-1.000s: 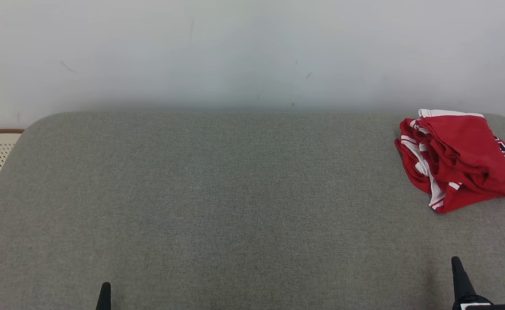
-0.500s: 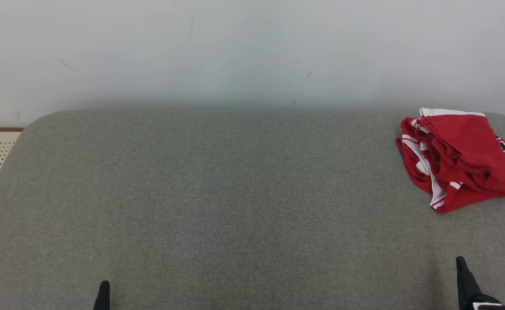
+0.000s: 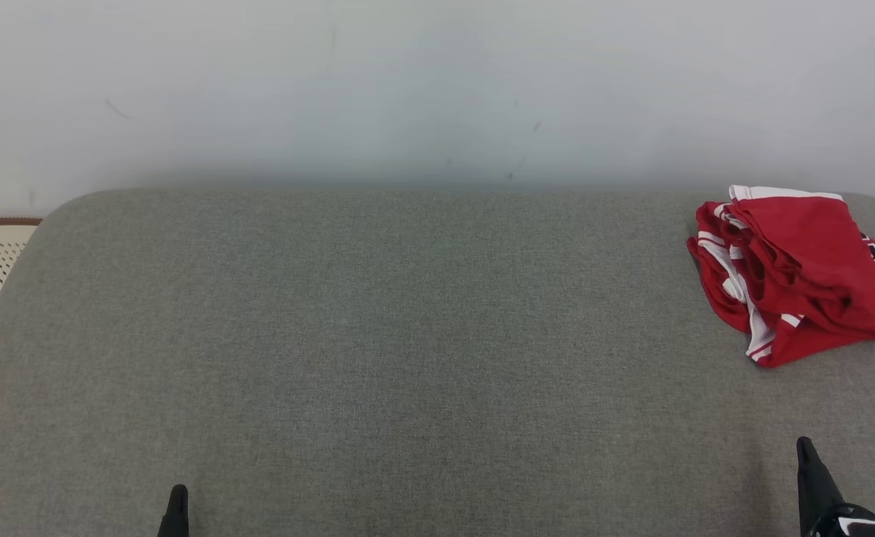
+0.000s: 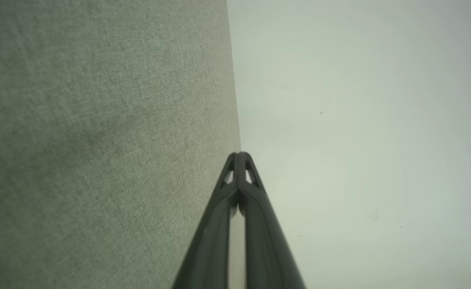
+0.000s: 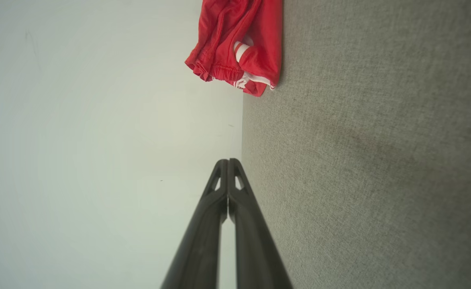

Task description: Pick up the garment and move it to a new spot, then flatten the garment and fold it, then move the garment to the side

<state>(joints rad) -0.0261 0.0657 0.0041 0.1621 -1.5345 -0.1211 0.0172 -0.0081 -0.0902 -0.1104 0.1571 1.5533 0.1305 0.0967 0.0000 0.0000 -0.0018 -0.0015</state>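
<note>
In the head view we see the red garment (image 3: 799, 272) bunched in a heap at the far right of the grey cushion (image 3: 407, 358), by the white wall (image 3: 407, 89), with the left gripper (image 3: 176, 511) at bottom left and the right gripper (image 3: 810, 477) at bottom right, both well apart from it. In the left wrist view we see its fingers pressed together, closed on nothing, above the cushion. In the right wrist view we see the fingers likewise closed and empty, the garment lying ahead of them on the cushion, untouched.

Bright even light, soft shadows, sharp focus, no glare
</note>
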